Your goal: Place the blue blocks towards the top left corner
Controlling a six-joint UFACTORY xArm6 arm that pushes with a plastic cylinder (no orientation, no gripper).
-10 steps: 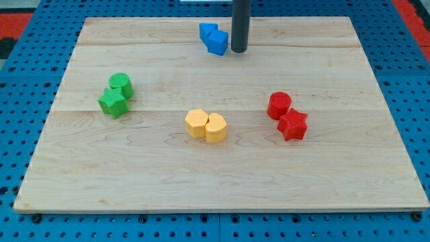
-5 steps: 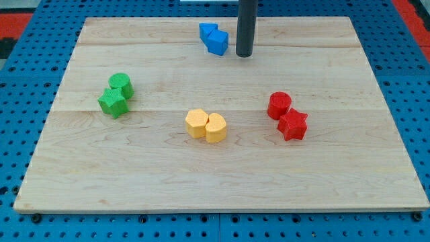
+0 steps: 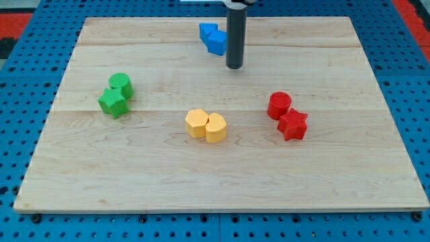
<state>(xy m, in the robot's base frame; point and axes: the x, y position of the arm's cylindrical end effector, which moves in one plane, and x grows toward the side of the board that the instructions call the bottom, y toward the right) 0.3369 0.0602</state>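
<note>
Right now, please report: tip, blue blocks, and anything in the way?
My tip just right of and below the blue blocks. Blocks together near top edge, middle. Nothing between them and the top left corner.

a pale wooden bench [image 3: 222, 175] made of joined planks lies on a blue pegboard [image 3: 27, 67], with a red area at the view's top corners. at the view's left a green cylinder [image 3: 121, 85] touches a green star-shaped block [image 3: 113, 103] just below it. near the middle a yellow hexagonal block [image 3: 196, 124] sits against a yellow rounded block [image 3: 216, 128] on its right. at the view's right a red cylinder [image 3: 279, 105] touches a red star-shaped block [image 3: 293, 125] below and to its right. the three pairs stand well apart.
</note>
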